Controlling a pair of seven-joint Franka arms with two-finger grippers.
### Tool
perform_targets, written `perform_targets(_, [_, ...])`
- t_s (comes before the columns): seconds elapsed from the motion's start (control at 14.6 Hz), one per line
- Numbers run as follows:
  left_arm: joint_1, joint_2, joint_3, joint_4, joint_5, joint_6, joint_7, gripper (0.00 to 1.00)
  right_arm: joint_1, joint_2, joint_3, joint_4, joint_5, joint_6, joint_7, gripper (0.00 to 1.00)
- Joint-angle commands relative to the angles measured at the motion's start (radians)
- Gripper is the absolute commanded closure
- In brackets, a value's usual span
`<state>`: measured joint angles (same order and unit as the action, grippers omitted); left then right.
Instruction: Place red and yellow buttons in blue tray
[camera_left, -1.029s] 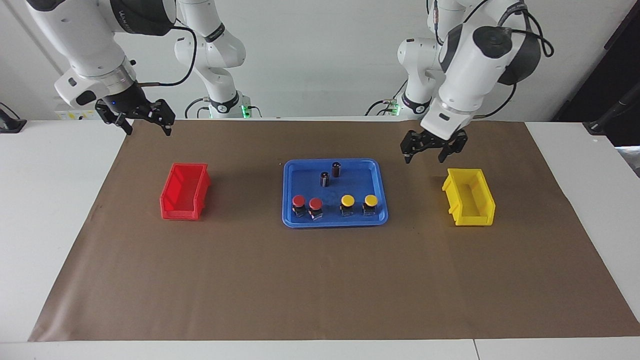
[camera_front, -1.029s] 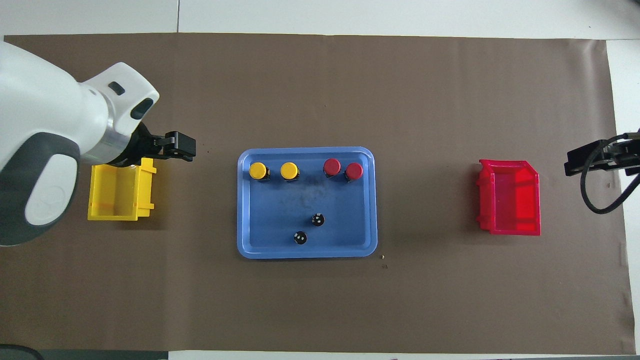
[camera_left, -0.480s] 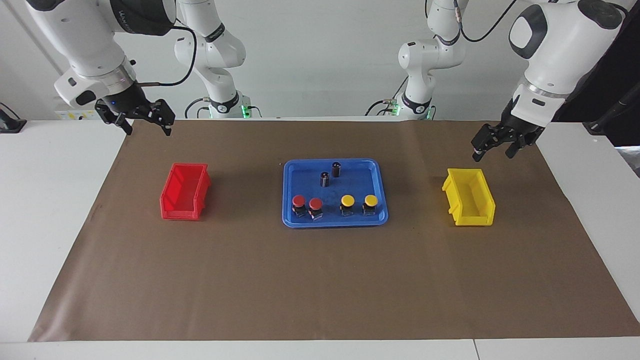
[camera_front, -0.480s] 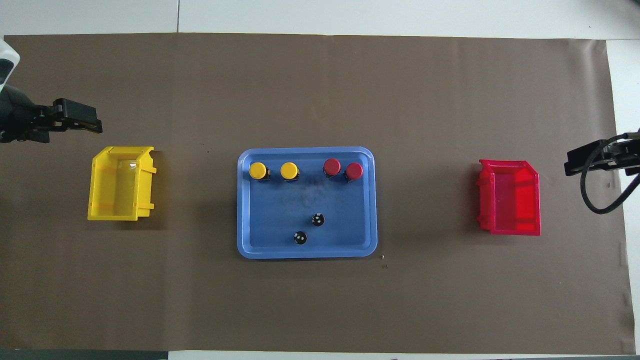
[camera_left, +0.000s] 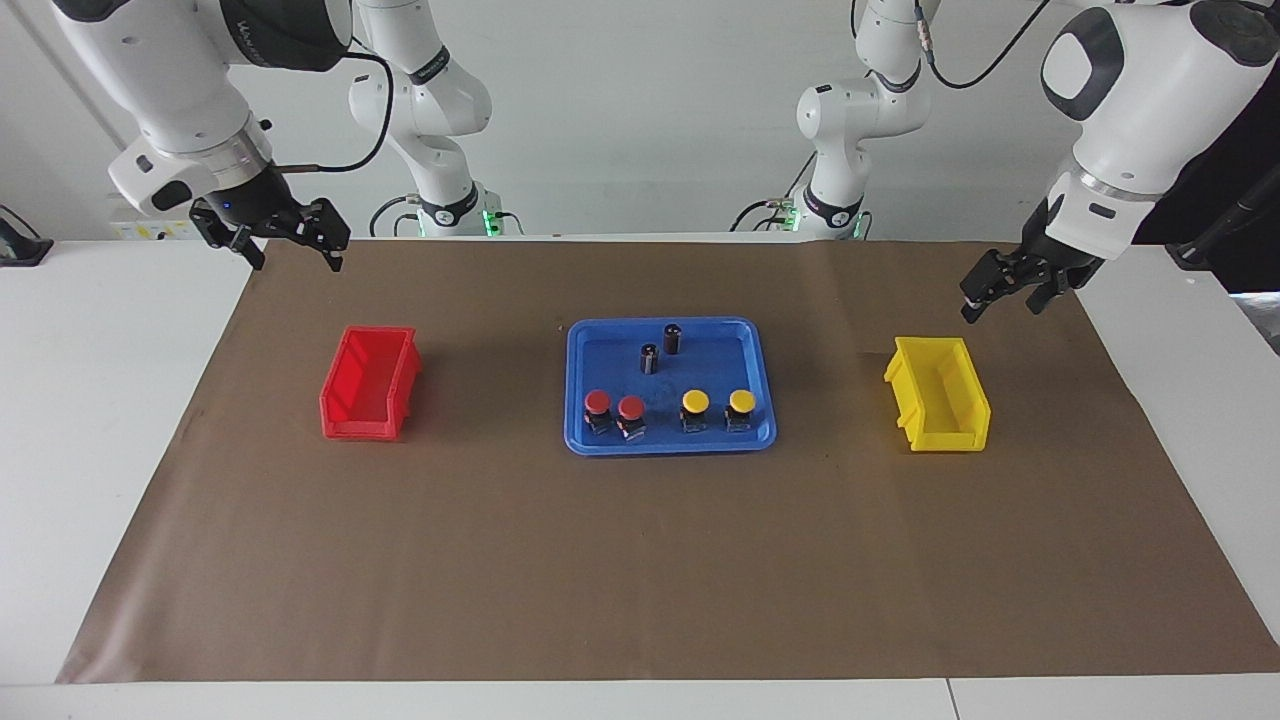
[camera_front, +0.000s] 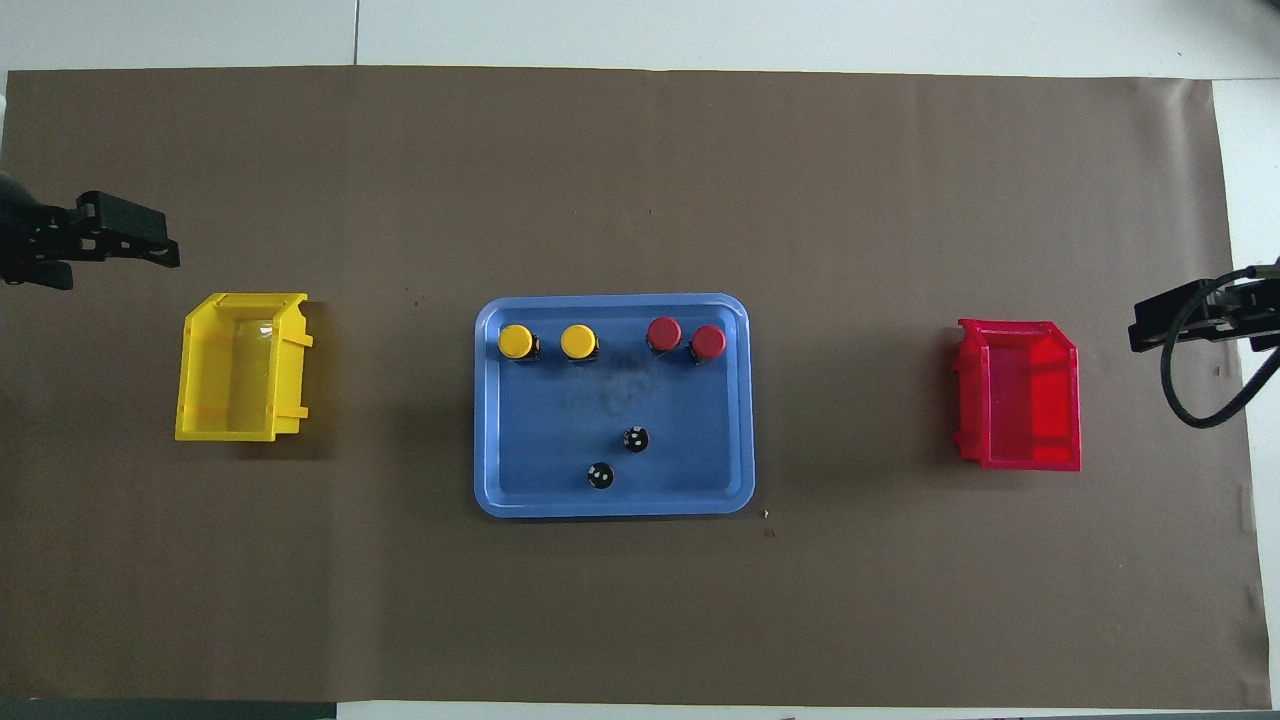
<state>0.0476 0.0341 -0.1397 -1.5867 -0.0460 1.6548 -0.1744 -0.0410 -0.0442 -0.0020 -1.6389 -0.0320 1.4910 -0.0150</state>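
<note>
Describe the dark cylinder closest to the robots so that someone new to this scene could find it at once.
Start at the blue tray in the middle of the brown mat. Four capped buttons stand in a row along its edge farthest from the robots; two dark cylinders stand nearer the robots. Yours is the dark cylinder nearest the tray's robot-side rim, with no coloured cap, unlike the buttons, and closer to the robots than its twin.

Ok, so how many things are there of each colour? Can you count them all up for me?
Red: 3, two red buttons and the red bin
Yellow: 3, two yellow buttons and the yellow bin
Blue: 1, the blue tray
Black: 2, the dark cylinders
Total: 9
</note>
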Motion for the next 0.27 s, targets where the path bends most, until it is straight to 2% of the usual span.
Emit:
perform_targets(0.0, [-0.005, 0.015, -0.009, 0.030, 0.029, -0.023, 0.010, 0.01, -0.003, -0.013, 0.000, -0.009, 0.011, 0.009, -0.020, 0.00])
perform_targets(0.21, [-0.002, 0.015, -0.009, 0.030, 0.032, -0.033, 0.042, 0.01, -0.003, -0.013, 0.000, -0.009, 0.011, 0.009, -0.020, 0.00])
